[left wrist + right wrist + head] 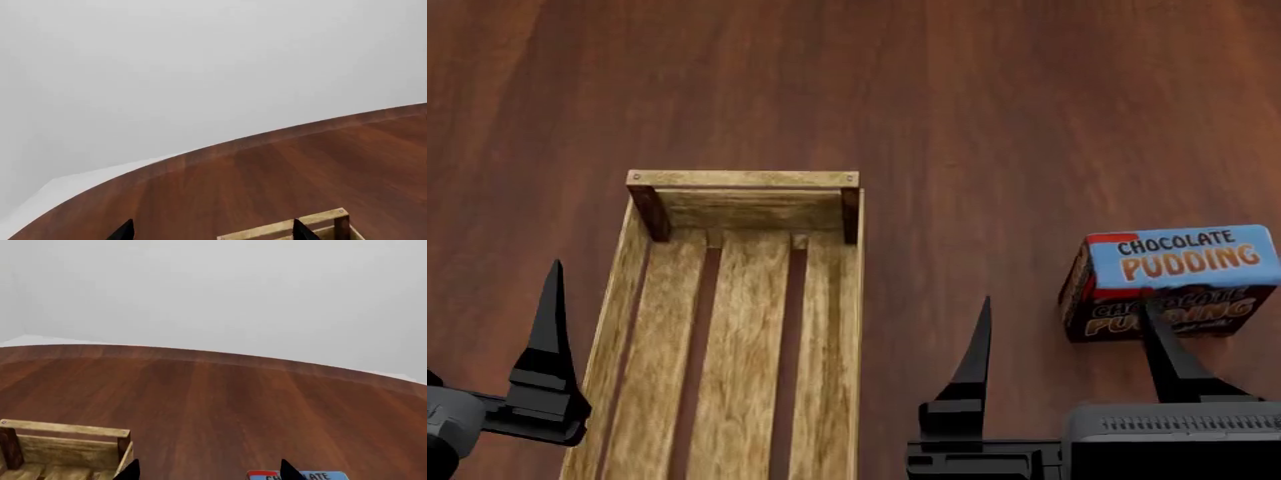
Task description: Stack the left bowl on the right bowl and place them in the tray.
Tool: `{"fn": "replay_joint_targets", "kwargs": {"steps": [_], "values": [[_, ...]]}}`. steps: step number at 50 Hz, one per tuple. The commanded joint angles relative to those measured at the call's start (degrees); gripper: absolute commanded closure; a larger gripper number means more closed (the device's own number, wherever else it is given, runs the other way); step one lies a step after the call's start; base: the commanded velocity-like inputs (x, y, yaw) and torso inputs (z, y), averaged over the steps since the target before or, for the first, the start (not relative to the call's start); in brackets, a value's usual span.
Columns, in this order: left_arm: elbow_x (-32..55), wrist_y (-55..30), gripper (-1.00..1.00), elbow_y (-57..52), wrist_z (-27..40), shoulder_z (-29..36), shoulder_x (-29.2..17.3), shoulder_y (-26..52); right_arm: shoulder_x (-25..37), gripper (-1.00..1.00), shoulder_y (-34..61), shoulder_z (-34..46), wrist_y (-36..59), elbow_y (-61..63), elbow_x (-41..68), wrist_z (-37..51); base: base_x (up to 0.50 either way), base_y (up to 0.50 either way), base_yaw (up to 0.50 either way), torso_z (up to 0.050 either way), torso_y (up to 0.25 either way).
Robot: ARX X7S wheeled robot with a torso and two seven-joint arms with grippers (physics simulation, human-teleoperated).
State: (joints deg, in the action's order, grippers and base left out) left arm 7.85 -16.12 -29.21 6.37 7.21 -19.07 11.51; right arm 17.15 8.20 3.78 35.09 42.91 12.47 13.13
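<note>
Presently: tray [741, 300] empty, near centre-left on table [988, 110]; pudding box [1172, 282] to its right; no bowls in view; left gripper [210, 232] and right gripper [1068, 370] wide open, holding nothing; judgement: look around for the bowls before reaching.

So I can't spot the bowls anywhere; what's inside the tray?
Nothing shows inside the tray: only bare slats. Its near end runs out of the head view, so that part goes unseen. No bowls appear in any view.

the tray [742, 300] is rough pale wood on a smooth, dark polished wooden table [988, 110].
</note>
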Motion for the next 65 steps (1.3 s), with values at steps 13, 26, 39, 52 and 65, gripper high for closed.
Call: {"fn": "replay_joint_targets", "kwargs": {"steps": [13,26,39,52,65], "values": [[0.48,-1.27,-1.0,0.31,1.51,-0.39,0.35,1.08,0.22,-1.0,0.7,-0.73,2.28,-0.1,1.91,0.6,0.0,0.0,0.0,0.0,-0.201],[-3.36,0.48,-1.0,0.03,6.12,-1.24,1.23,1.65,1.63,-1.0,2.94,-6.1,20.25,12.03,8.9,3.86,0.0,0.0,0.0,0.0,0.0],[-4.18,-0.29,-1.0,-0.02,7.17,-1.5,0.74,1.8,11.76,-1.0,9.61,-19.51,39.01,16.74,50.54,31.5,0.0,0.0,0.0,0.0,0.0],[-3.62,-1.13,-1.0,-1.37,7.25,-1.88,0.18,1.58,16.48,-1.0,9.16,-23.76,43.53,13.37,77.02,49.7,0.0,0.0,0.0,0.0,0.0],[-3.89,-1.29,-1.0,-1.55,7.58,-1.39,-0.04,1.48,14.1,-1.0,-1.01,-24.05,42.43,15.54,66.28,41.3,0.0,0.0,0.0,0.0,0.0]]}}
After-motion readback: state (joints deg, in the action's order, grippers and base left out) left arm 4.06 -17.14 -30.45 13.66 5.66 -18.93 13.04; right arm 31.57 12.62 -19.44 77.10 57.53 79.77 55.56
